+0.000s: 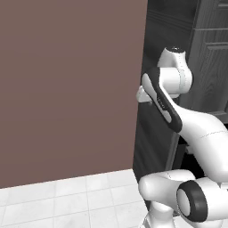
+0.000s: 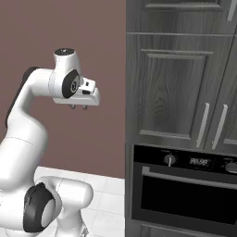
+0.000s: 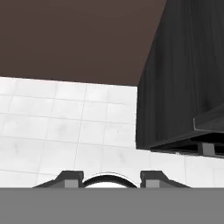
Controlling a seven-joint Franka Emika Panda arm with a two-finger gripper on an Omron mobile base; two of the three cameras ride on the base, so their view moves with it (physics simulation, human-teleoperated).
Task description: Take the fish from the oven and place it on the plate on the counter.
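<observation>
The task is at its very start, by my reading: the oven [image 2: 183,185] has its black drop-down door shut, so the fish, which I take to be inside, is hidden behind the dark glass. Neither the plate nor the tabletop that carries it can be placed from here.

The gripper [image 2: 78,107] hangs well to the left of the oven and above the level of its control strip, in front of the plain brown wall [image 2: 92,55], pointing down at the floor [image 3: 65,127]. In the hand view the two dark finger tips stand apart with nothing between them, so the jaws are parted and empty.

The next move calls for bringing the hand across to the oven and down to the long pale bar handle [image 2: 185,178] that runs along the top of the door, closing on it and swinging the door down. Only then can the racks be reached.

The oven front is glossy black, with round knobs and a small display on the strip above the handle. Above the oven, the cupboard doors [image 2: 176,88] are dark grey wood with visible grain, panelled, with slim upright metal pulls. The floor left of the oven is pale square tile with faint mottling. The arm is smooth white shell with dark joints.
</observation>
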